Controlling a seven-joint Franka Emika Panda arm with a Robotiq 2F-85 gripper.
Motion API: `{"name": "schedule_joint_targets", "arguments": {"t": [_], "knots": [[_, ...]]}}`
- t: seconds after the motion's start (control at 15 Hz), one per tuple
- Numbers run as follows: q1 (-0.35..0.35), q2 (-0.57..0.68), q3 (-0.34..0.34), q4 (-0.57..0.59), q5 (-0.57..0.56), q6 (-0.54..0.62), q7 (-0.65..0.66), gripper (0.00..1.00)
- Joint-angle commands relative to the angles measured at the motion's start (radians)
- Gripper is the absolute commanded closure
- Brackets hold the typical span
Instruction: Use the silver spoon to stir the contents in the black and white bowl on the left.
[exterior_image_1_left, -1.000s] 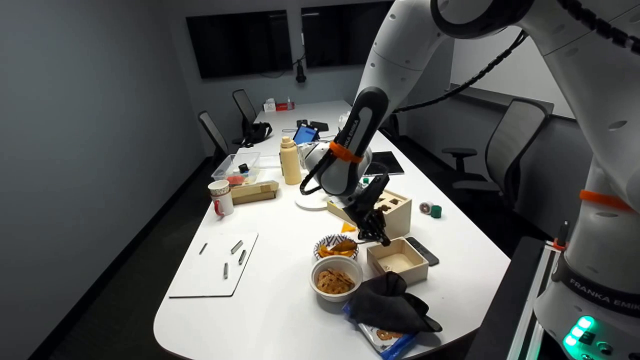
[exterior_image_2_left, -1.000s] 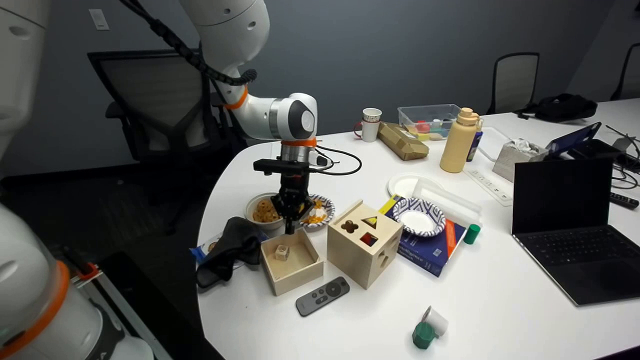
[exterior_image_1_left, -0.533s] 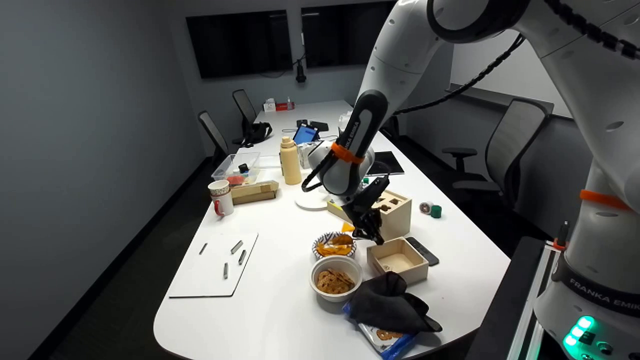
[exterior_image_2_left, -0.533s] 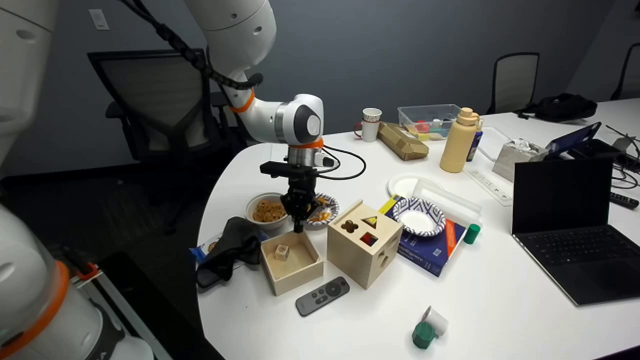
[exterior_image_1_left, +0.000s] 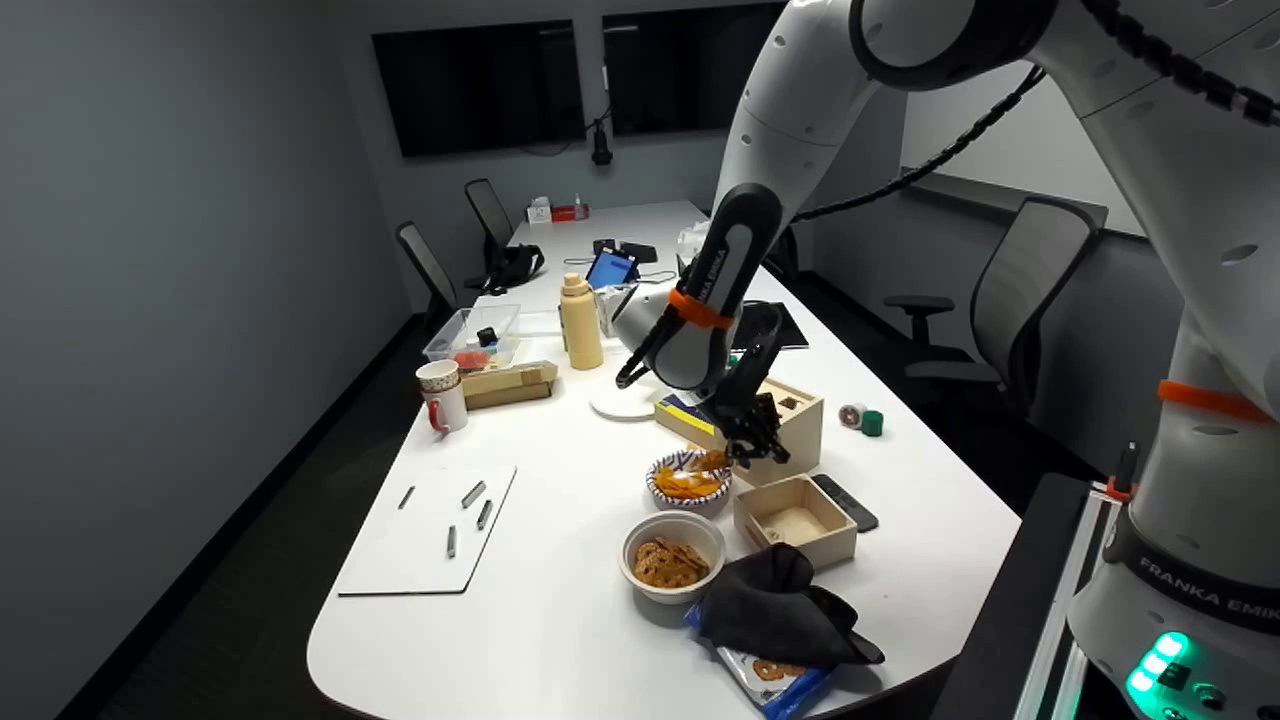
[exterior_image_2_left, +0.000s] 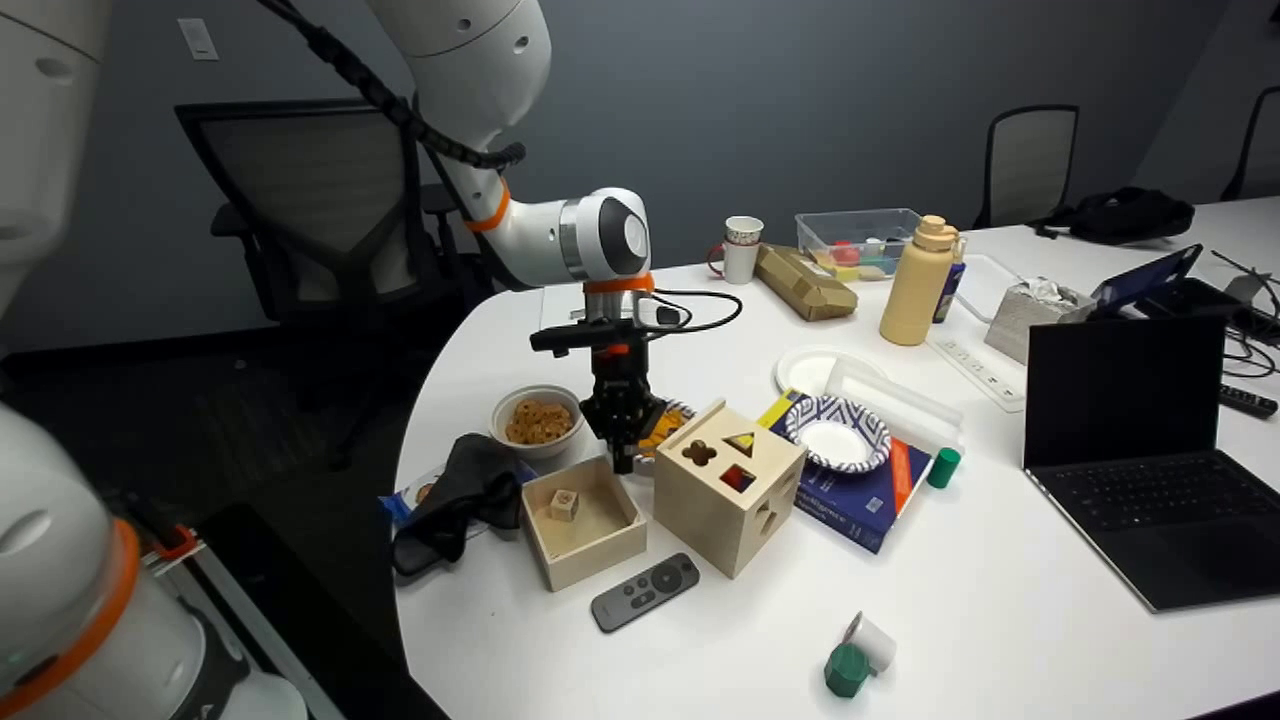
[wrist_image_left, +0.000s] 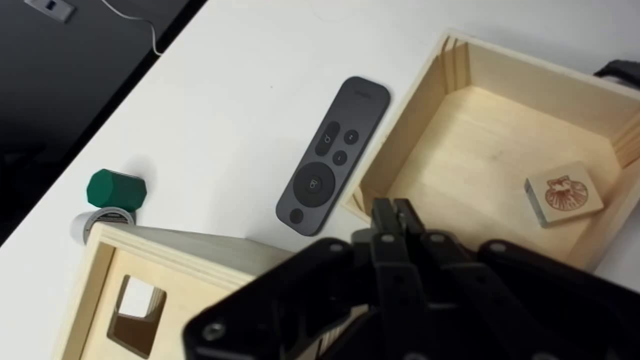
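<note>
The black and white patterned bowl (exterior_image_1_left: 700, 507) holds the contents, orange-yellow pieces (exterior_image_1_left: 685, 486). In an exterior view it is partly hidden behind my gripper and a wooden cube, with the orange pieces (exterior_image_2_left: 660, 432) showing. My gripper (exterior_image_1_left: 780, 456) is tilted low at the bowl's side, above the gap between the bowl and the wooden tray. In the wrist view my fingertips (wrist_image_left: 397, 204) are nearly together, with a thin glint of the silver spoon (wrist_image_left: 402, 216) between them. The spoon is barely visible; its bowl end is hidden among the pieces.
A white bowl of brown crackers (exterior_image_1_left: 672, 565) stands beside the patterned bowl. A wooden tray (exterior_image_2_left: 600, 560) with a small block, a wooden shape cube (exterior_image_2_left: 725, 500) and a grey remote (exterior_image_2_left: 645, 592) are close by. A black cloth (exterior_image_2_left: 465, 500) lies near the table edge.
My gripper has moved toward the wooden cube. The patterned bowl has shifted the same way, toward the cube and away from the cracker bowl. The orange pieces have moved with it.
</note>
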Motion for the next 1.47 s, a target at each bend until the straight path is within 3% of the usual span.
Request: {"name": "schedule_joint_targets", "arguments": {"t": [0.0, 0.33, 0.93, 1.2, 1.4], "knots": [[0.002, 0.028, 0.026, 0.054, -0.006, -0.131, -0.037, 0.99], [-0.04, 0.043, 0.079, 0.092, 0.049, -0.205, -0.157, 0.99], [-0.121, 0.065, 0.102, 0.12, 0.222, -0.123, -0.217, 0.99], [-0.106, 0.062, 0.066, 0.109, 0.184, -0.03, -0.161, 0.99], [-0.08, 0.05, 0.033, 0.108, 0.126, -0.038, -0.119, 0.99]]}}
